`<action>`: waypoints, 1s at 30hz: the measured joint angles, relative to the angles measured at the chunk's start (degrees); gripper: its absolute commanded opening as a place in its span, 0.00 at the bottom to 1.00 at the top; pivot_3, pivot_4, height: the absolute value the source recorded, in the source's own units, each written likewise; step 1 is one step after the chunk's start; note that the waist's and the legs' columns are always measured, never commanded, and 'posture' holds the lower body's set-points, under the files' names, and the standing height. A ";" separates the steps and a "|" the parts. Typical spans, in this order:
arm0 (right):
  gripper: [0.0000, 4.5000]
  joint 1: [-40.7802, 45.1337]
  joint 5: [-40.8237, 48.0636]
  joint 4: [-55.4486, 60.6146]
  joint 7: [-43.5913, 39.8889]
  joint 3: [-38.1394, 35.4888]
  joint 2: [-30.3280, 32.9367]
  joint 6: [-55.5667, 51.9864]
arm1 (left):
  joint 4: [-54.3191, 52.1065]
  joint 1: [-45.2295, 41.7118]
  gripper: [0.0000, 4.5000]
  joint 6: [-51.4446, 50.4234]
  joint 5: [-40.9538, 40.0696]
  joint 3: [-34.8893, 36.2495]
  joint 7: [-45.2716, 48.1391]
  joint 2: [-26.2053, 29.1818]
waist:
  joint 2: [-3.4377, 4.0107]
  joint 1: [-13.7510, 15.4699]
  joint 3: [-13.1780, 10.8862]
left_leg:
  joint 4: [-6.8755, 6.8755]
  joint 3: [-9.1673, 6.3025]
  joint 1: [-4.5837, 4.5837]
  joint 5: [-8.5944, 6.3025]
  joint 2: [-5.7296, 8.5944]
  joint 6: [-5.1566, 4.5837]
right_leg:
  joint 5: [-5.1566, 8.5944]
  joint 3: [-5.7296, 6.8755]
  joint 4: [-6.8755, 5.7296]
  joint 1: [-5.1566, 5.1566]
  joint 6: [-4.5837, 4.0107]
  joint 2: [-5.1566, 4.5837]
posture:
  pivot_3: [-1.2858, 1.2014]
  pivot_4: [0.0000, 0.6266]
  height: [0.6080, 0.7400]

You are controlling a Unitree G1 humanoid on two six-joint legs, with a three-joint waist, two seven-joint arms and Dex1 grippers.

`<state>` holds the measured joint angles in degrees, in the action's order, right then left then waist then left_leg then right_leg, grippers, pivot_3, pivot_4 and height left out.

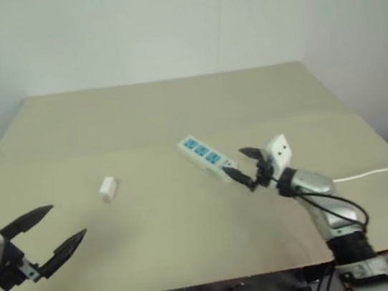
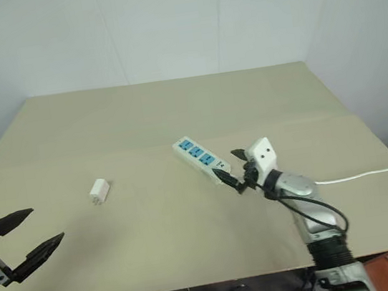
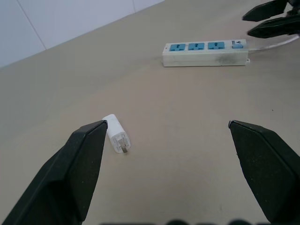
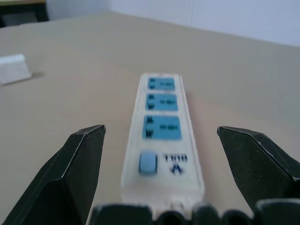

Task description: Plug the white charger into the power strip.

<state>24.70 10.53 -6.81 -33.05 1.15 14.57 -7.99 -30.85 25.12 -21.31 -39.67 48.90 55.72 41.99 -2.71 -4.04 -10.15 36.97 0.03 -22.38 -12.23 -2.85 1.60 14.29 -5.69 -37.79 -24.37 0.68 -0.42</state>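
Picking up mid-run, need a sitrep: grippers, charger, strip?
Left gripper open, empty. Right gripper open at the switch end of the power strip. White charger lying loose on the table, unplugged. Path clear.

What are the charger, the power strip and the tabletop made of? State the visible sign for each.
White charger: likely smooth matte plastic, with metal-looking prongs.
Power strip: apparently moulded white plastic, blue socket faces, scuffed side.
Table: unclear; matte beige sheet, showing a crease.
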 measured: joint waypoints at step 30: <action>0.99 11.10 -6.99 -30.90 1.10 2.71 -5.85 15.84 | -1.35 0.58 1.00 0.15 -0.02 -0.34 -0.20 -0.82 | -0.03 -1.77 0.03 | 0.00 -0.02 0.19 0.00 -0.03 0.00 | 0.00 0.01 -0.15 0.11 -0.04 0.03 | 0.52 0.24 1.00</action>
<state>35.80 3.54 -37.71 -31.94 3.86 8.72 7.85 -32.20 25.69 -21.16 -39.69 48.56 55.53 41.17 -2.74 -5.82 -10.13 36.96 0.01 -22.19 -12.23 -2.88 1.60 14.29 -5.68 -37.94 -24.25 0.64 -0.40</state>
